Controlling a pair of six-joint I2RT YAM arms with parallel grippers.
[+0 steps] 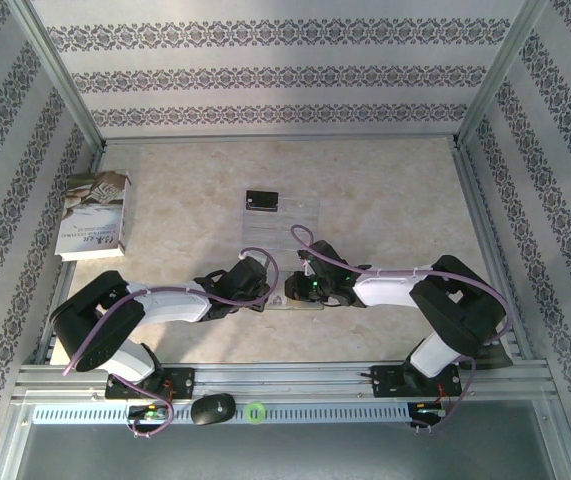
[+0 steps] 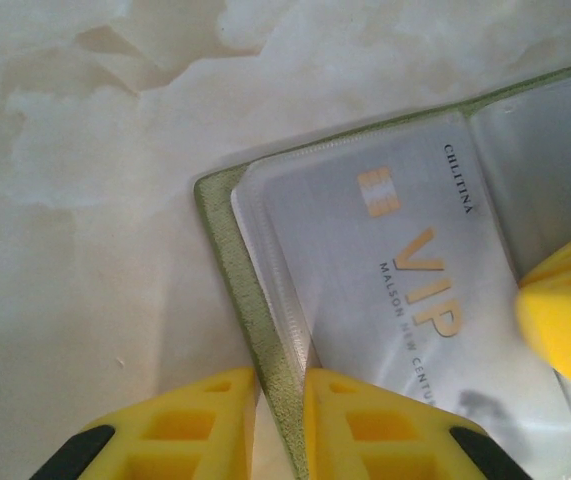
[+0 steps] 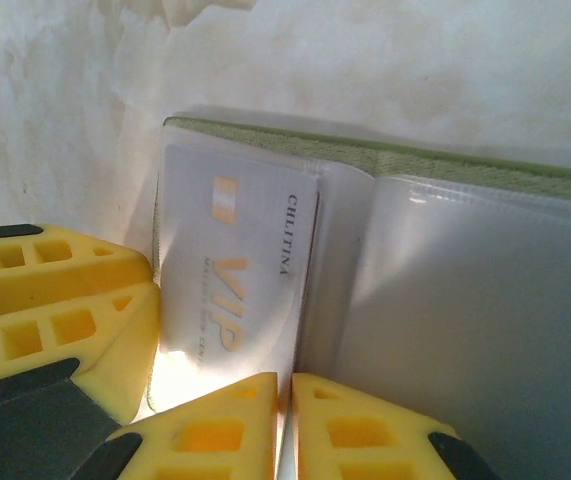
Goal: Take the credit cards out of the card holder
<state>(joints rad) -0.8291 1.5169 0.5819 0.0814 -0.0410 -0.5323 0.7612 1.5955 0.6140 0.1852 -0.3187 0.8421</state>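
Observation:
The card holder [image 2: 227, 240] lies open on the table, yellow-green at the rim with clear pockets inside; from above it shows as a pale strip [image 1: 303, 303] under both wrists. My left gripper [image 2: 280, 420] is closing on its green edge. A silvery-white credit card [image 3: 230, 290] printed "VIP" sits in the left pocket. My right gripper [image 3: 285, 420] is slightly open at that card's inner edge, beside the fold. The black credit card [image 1: 261, 202] lies apart, further back on the table. The two grippers meet over the holder [image 1: 283, 292].
A clear plastic sheet [image 1: 295, 215] lies under the black card. A white-grey book [image 1: 93, 213] rests at the left edge. Metal frame rails [image 1: 465, 190] and patterned walls bound the table. The holder's right pocket [image 3: 485, 320] looks unfilled.

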